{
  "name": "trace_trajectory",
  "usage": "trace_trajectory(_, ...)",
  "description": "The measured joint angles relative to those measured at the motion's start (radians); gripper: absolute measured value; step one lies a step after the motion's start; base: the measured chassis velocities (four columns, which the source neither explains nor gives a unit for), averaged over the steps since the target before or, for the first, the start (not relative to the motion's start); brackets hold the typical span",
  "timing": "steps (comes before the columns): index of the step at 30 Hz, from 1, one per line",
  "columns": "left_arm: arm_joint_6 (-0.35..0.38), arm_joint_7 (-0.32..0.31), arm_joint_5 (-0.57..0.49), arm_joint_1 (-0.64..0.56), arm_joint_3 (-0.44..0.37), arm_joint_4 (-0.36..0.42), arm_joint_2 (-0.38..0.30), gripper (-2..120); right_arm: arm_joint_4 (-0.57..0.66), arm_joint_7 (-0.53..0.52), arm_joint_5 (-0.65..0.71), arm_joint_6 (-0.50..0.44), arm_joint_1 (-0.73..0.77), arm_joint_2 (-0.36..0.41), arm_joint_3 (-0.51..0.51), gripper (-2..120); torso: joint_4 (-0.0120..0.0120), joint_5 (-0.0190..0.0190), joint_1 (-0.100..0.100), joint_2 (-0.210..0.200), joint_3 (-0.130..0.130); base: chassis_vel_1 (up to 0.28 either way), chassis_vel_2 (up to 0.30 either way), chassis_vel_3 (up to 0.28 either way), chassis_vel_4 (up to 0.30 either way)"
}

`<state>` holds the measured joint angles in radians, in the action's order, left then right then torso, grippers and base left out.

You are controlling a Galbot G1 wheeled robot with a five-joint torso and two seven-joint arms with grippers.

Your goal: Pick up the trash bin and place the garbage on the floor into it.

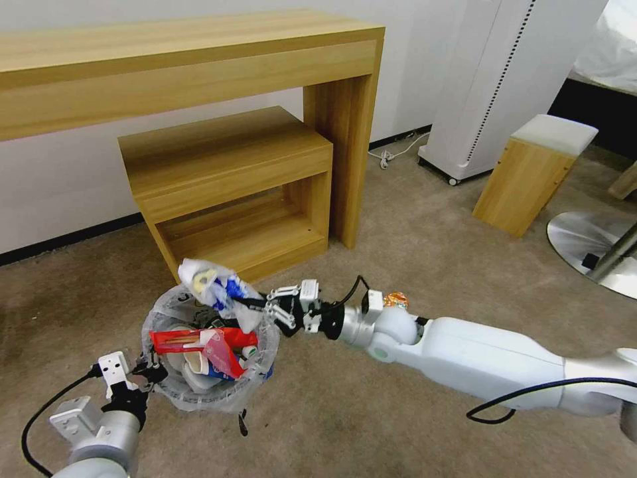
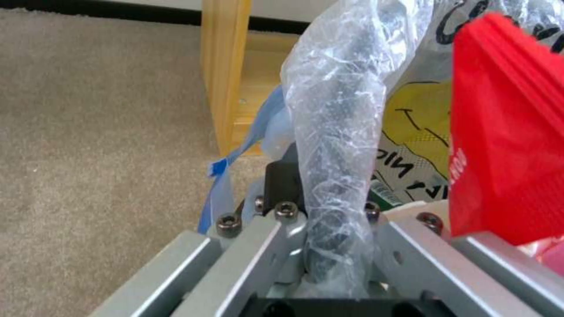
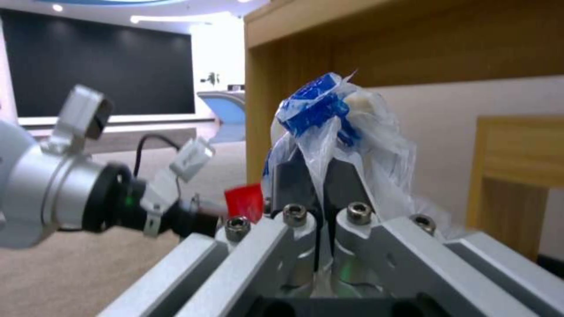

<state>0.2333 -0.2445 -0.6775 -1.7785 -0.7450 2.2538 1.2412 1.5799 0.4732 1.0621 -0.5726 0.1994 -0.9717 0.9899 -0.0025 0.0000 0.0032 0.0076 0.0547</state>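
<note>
The trash bin (image 1: 174, 392), round and lined with a crinkly clear bag, is held over the beige floor (image 1: 398, 252) in front of the low shelf. My left gripper (image 1: 151, 372) is shut on its near-left rim; the left wrist view shows the bag-wrapped rim (image 2: 335, 145) clamped in that gripper (image 2: 329, 207). Red wrappers (image 1: 199, 340) and a paper cup (image 1: 196, 365) lie inside. My right gripper (image 1: 251, 304) is shut on a crumpled blue-white plastic wrapper (image 1: 211, 282) just above the bin's far rim, and it pinches that wrapper (image 3: 329, 127) in the right wrist view (image 3: 314, 176). A crushed orange can (image 1: 396, 300) lies behind the right wrist.
A low wooden shelf table (image 1: 225, 179) stands right behind the bin, tucked under a long wooden desk (image 1: 199, 60). To the right are a wooden stool (image 1: 531, 176), a white appliance (image 1: 497, 86) and a round metal base (image 1: 590, 249). Open carpet lies to the right.
</note>
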Motion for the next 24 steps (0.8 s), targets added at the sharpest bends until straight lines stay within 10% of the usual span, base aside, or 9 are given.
trace_trajectory(18,0.001,0.001,-0.007,-0.009,0.000,0.020,-0.001,1,-0.145,-0.033,-0.046,-0.013,-0.003,-0.104,0.053,0,0.0000,0.0000,0.000,0.000,0.000,0.000,0.000,0.000,0.000)
trace_trajectory(24,0.001,0.001,-0.005,-0.016,0.000,0.032,0.001,1,-0.155,-0.034,-0.074,-0.010,0.014,-0.099,0.043,20,0.0000,0.0001,0.000,0.000,0.000,0.000,0.000,0.000,0.000)
